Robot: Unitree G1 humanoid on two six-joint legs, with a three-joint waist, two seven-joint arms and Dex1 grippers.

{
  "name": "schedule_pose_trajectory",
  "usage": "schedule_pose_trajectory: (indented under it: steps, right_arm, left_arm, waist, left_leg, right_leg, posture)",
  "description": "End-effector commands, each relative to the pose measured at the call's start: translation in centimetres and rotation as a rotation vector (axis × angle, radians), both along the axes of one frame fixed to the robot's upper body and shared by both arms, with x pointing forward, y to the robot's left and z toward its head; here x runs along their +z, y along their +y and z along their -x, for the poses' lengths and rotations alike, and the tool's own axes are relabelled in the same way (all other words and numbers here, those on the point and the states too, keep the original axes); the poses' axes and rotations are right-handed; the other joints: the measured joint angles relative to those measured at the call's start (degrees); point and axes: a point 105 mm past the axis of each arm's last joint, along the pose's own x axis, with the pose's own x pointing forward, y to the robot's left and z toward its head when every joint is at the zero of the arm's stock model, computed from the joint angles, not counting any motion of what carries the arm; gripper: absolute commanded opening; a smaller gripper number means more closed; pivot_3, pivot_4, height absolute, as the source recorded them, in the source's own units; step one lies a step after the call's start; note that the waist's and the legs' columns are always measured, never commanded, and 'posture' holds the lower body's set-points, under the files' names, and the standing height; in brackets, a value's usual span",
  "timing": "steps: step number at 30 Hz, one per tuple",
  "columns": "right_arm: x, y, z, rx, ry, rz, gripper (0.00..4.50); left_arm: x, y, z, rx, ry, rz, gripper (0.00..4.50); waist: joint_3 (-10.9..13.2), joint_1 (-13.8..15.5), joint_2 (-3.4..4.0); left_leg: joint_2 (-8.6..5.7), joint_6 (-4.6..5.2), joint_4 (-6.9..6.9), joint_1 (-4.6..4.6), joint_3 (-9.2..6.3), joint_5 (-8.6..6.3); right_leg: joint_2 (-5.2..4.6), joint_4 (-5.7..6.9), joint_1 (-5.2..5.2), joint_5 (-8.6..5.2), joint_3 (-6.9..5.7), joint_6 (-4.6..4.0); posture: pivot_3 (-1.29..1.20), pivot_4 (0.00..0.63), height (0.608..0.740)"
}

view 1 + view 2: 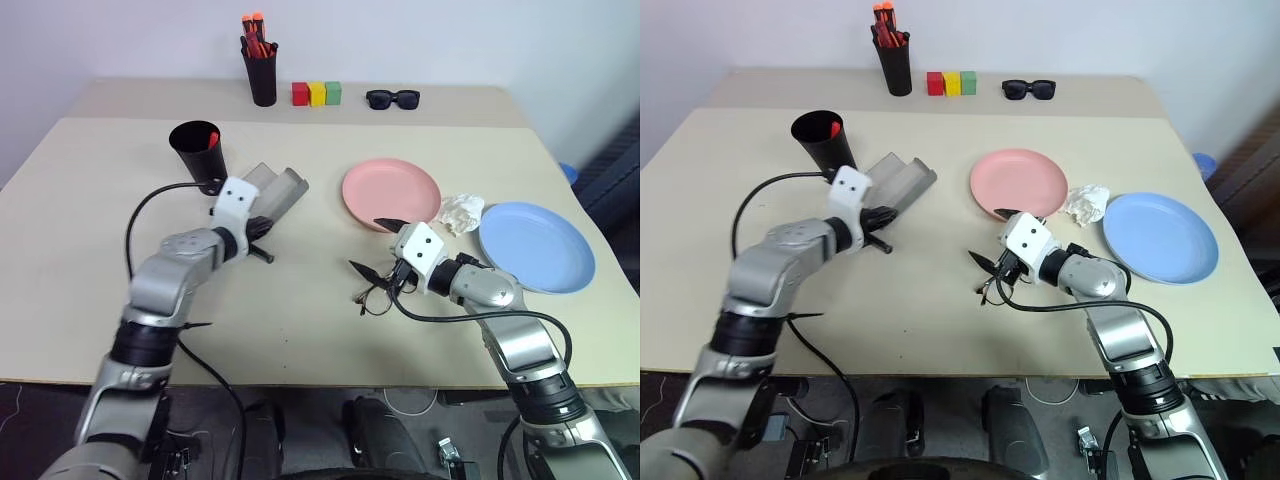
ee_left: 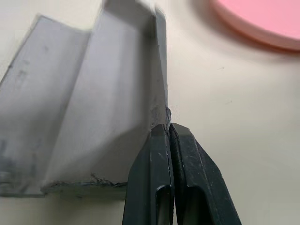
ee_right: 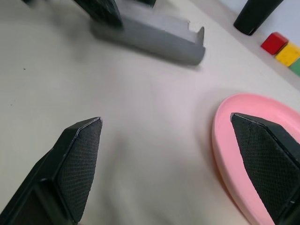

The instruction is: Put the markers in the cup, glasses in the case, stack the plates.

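Left gripper (image 1: 262, 232), jaws together on the open case's (image 1: 272, 190) edge, marks mid-task: marker (image 1: 213, 138) sits in cup (image 1: 196, 152), glasses (image 1: 377, 293) and plates remain nearby.

Test bench, lab or office room.
My arms work over a bare beige table (image 1: 300, 330) against a plain white wall (image 1: 450, 40); staged props at 12 o'clock: pen holder (image 1: 262, 72), three coloured blocks (image 1: 316, 94), sunglasses (image 1: 392, 98). Loose cables (image 1: 215, 385) underneath.
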Motion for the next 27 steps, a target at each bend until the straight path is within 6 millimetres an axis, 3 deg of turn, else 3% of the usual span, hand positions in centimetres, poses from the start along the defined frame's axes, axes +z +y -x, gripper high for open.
schedule_pose_trajectory:
  steps: [1,5,8,13,16,20,24,27]
  right_arm:
    - [1.2,-0.5,-0.2,0.005,-0.040,0.001,4.50]
    - [1.1,-1.1,-0.6,0.003,-0.039,0.024,4.50]
    - [1.2,-1.6,-0.8,-0.002,-0.042,0.035,4.50]
    - [1.3,-2.7,-0.8,-0.016,-0.043,0.066,4.50]
    - [1.3,-3.4,-0.6,-0.012,-0.045,0.104,4.50]
    - [1.8,-4.5,-0.2,-0.001,-0.049,0.162,4.50]
    - [2.5,-5.8,0.8,0.052,-0.064,0.284,4.50]
    - [2.6,-6.2,1.8,0.115,-0.079,0.391,4.50]
  left_arm:
    - [2.7,-2.2,4.2,-0.381,-0.161,-0.071,0.05]
    - [0.5,-2.0,6.4,-0.587,-0.122,-0.251,0.05]
    - [-0.8,-1.8,6.2,-0.643,-0.100,-0.322,0.05]
    - [-1.0,-2.5,5.3,-0.678,-0.117,-0.279,0.05]
    - [-1.1,-2.4,4.7,-0.677,-0.127,-0.286,0.88]
    - [-0.4,-1.9,3.5,-0.603,-0.186,-0.275,2.90]
    - [1.5,-1.3,3.4,-0.530,-0.253,-0.191,2.90]
    - [2.8,-0.2,4.3,-0.471,-0.264,-0.127,2.90]
  waist:
    - [0.00,0.10,0.00]
    - [0.00,0.09,0.00]
    - [0.00,-0.03,0.02]
    - [0.01,0.10,0.02]
    - [0.01,0.03,0.03]
    - [0.02,0.02,0.04]
    - [0.03,0.02,0.07]
    - [0.03,-0.21,0.07]
  left_leg:
    - [0.00,0.00,0.00,0.00,0.01,0.00]
    - [-0.02,0.04,0.02,0.00,0.04,-0.03]
    - [-0.01,0.05,0.02,0.02,0.05,-0.03]
    - [-0.01,0.10,0.07,-0.03,0.05,-0.05]
    - [-0.01,0.11,0.08,-0.02,0.05,-0.06]
    - [-0.01,0.11,0.08,-0.02,0.05,-0.06]
    - [0.00,0.11,0.08,-0.02,0.05,-0.06]
    - [0.02,0.12,0.07,0.00,0.05,-0.06]
  right_leg:
    - [-0.01,-0.04,0.00,-0.01,0.00,-0.03]
    - [-0.05,-0.13,0.05,-0.10,0.00,-0.20]
    - [-0.02,-0.12,0.05,-0.11,0.02,-0.21]
    - [-0.02,-0.12,0.04,-0.10,0.02,-0.19]
    - [-0.02,-0.11,0.04,-0.07,0.03,-0.13]
    - [-0.01,-0.10,0.04,-0.03,0.03,-0.05]
    - [-0.01,-0.09,0.03,-0.01,0.04,-0.02]
    - [0.00,-0.09,0.03,0.00,0.04,0.00]
  posture:
    - [0.00,0.150,0.722]
    - [0.00,0.150,0.722]
    - [0.00,0.150,0.722]
    - [0.00,0.150,0.722]
    - [0.00,0.150,0.722]
    - [0.00,0.150,0.722]
    - [0.00,0.150,0.722]
    - [0.00,0.150,0.722]
